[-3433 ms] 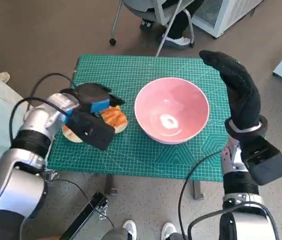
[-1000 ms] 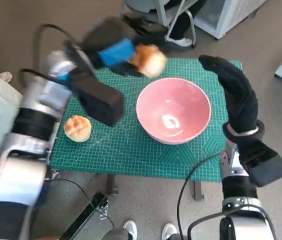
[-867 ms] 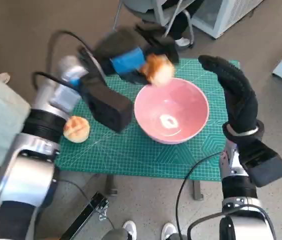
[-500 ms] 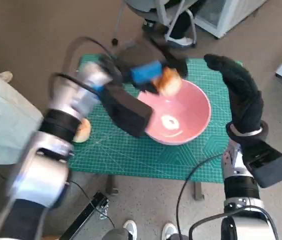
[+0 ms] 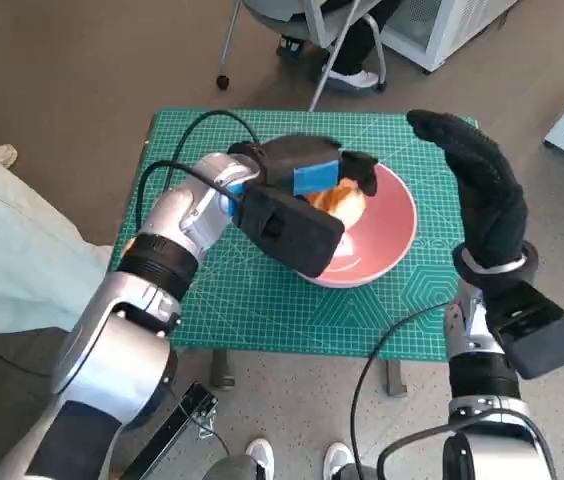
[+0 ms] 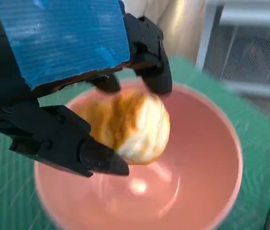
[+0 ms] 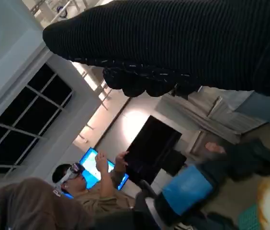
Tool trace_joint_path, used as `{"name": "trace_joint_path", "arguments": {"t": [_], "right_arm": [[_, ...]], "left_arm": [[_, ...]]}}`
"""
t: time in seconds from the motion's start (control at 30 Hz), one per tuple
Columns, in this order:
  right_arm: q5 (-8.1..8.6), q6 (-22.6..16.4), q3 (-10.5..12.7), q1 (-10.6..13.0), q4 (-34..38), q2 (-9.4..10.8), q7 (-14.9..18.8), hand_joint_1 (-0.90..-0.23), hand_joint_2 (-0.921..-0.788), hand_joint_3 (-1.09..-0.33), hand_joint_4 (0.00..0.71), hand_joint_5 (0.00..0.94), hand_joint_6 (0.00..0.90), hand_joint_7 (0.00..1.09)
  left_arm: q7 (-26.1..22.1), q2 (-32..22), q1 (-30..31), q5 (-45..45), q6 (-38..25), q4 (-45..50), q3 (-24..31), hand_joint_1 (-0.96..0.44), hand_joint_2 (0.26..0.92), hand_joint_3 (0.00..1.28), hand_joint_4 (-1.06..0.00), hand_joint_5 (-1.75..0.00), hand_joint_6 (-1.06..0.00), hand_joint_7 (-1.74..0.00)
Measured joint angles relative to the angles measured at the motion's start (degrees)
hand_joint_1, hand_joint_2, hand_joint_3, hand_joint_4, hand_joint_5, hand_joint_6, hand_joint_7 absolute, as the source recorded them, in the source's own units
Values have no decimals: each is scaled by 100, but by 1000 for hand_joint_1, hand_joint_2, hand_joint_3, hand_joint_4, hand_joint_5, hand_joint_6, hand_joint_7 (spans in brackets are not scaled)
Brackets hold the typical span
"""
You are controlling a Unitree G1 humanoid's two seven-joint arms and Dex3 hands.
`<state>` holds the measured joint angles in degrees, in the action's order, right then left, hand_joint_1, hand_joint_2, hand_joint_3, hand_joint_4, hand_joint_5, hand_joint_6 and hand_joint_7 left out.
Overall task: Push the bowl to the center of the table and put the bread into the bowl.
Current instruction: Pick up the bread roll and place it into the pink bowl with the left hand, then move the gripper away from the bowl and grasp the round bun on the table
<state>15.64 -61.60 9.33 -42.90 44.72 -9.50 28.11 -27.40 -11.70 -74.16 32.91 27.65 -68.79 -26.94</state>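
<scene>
The left hand (image 5: 314,170), black with ribbed blue tape across its back, grasps an oblong, golden-crusted bread roll (image 6: 128,125) just above the hollow of a smooth, glossy pink bowl (image 5: 394,240). The bowl sits near the middle of the worktop (image 5: 212,300), which is covered by a green gridded cutting mat. The right hand (image 5: 477,190), in black knitted glove, stands upright beside the bowl, fingers extended, holding nothing.

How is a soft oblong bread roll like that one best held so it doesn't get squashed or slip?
Probably the way the left hand holds the bread roll now: coming from the side, with fingers on opposite sides of its widest part. The roll is oblong and ridged, so a grip across the middle seems steadier than one near the top, and it leaves the underside free to go into the pink bowl.
</scene>
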Motion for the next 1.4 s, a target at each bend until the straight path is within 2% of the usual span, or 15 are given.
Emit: {"name": "trace_joint_path", "arguments": {"t": [0.17,0.37,0.6,0.7,1.03,1.2,1.4], "right_arm": [[-6,35,-1,11,-56,4,-53,-638,-921,-711,348,8,23,825],[-7,50,-2,36,-105,9,-91,-649,-921,-709,349,8,26,823],[-16,45,-5,81,-116,36,-133,-633,-921,-709,349,7,26,823],[-11,44,-3,101,-117,38,-133,-628,-921,-710,350,7,24,823],[11,84,-21,90,-92,67,-111,-614,-921,-714,348,5,20,826],[64,112,-43,87,-83,72,-36,-613,-921,-717,339,1,16,832],[219,157,-72,32,-29,121,141,-604,-921,-719,325,0,4,839]], "left_arm": [[-115,-130,136,-126,9,302,111,-101,803,84,-20,-61,0,-445],[-265,-537,446,-476,318,862,395,-98,817,56,-71,-45,-18,-424],[-683,-1385,976,-1029,670,1787,849,-74,828,7,-150,-7,-190,-179],[-903,-1833,1288,-1302,719,2359,1108,-58,821,2,-184,-12,-249,-136],[-1485,-3213,2528,-1854,105,4336,1891,-80,796,0,-244,-9,-336,-88],[-1623,-3727,3102,-1886,-297,4693,2136,-105,797,1,-244,-2,-344,-64],[-1732,-3992,3648,-1884,-754,5025,2230,-100,797,1,-242,0,-352,-49]]}}
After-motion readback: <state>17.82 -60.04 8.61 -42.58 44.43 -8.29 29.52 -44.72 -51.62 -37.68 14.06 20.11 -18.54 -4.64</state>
